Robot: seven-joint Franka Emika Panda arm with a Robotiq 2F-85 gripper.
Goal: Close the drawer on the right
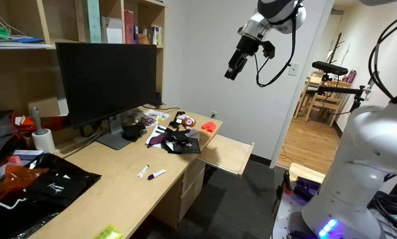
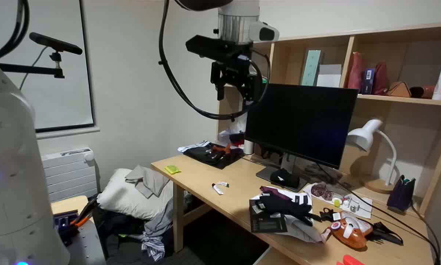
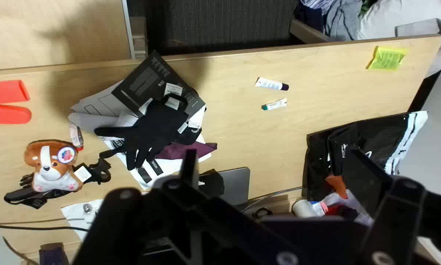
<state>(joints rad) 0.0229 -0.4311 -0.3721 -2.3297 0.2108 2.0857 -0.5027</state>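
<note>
The drawer (image 1: pixel 228 153) is a wide, shallow, light tan panel pulled out from under the far end of the desk (image 1: pixel 118 179) in an exterior view. A thin strip of the drawer (image 2: pixel 275 257) shows at the bottom edge in an exterior view. In the wrist view, the drawer (image 3: pixel 58 33) lies at the top left, beyond the desk edge, and is partly cut off. My gripper (image 1: pixel 231 74) hangs high in the air above the desk, well apart from the drawer. The gripper also shows in an exterior view (image 2: pixel 234 98). Its fingers (image 3: pixel 281 158) stand wide apart with nothing between them.
A monitor (image 1: pixel 108 83) stands on the desk. Black gloves and packaging (image 3: pixel 150 121), a plush dog (image 3: pixel 52 165) and red pieces (image 1: pixel 209 126) lie near the drawer end. Two small tubes (image 3: pixel 272 84) lie mid-desk. Closed lower drawers (image 1: pixel 191 189) sit beneath. A shelf unit (image 2: pixel 404 96) backs the desk.
</note>
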